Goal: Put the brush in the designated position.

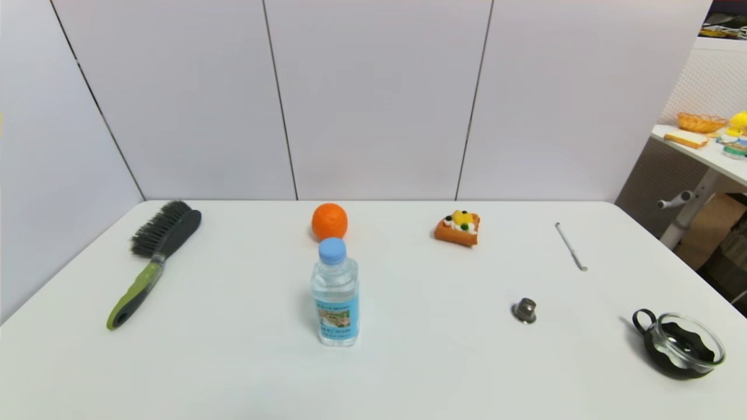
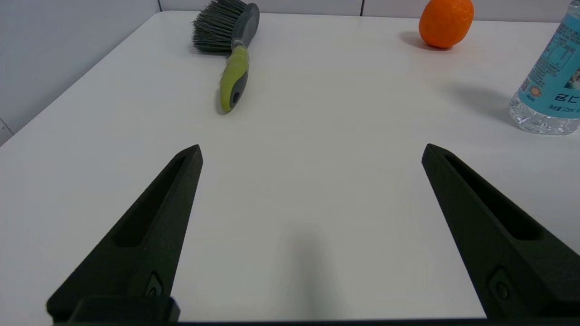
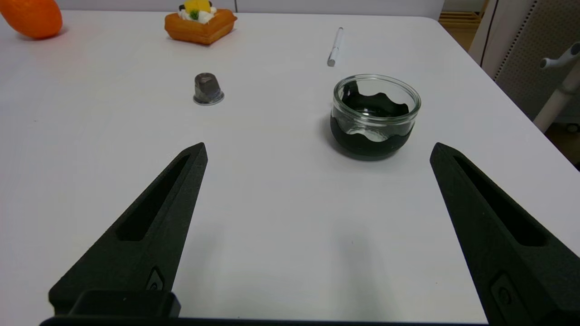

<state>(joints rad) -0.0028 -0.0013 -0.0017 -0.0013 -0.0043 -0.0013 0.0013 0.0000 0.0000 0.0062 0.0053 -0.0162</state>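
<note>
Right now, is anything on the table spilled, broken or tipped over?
Nothing stands out. The brush lies flat on the table's left side, the bottle stands upright with its cap on, and the glass cup is upright. No spills show.

Table (image 1: pixel 408 361): smooth white top, matt with faint sheen. Brush (image 1: pixel 153 262), left of the bottle (image 1: pixel 335 291): stiff dark bristles, matt grey and lime plastic handle; bottle itself clear glossy plastic, blue cap, paper-like label. Right of the bottle: dull metal cap (image 1: pixel 524 310), thin metal pick (image 1: pixel 571 247), glossy glass cup (image 1: pixel 683 344) in a matt black sleeve.
</note>
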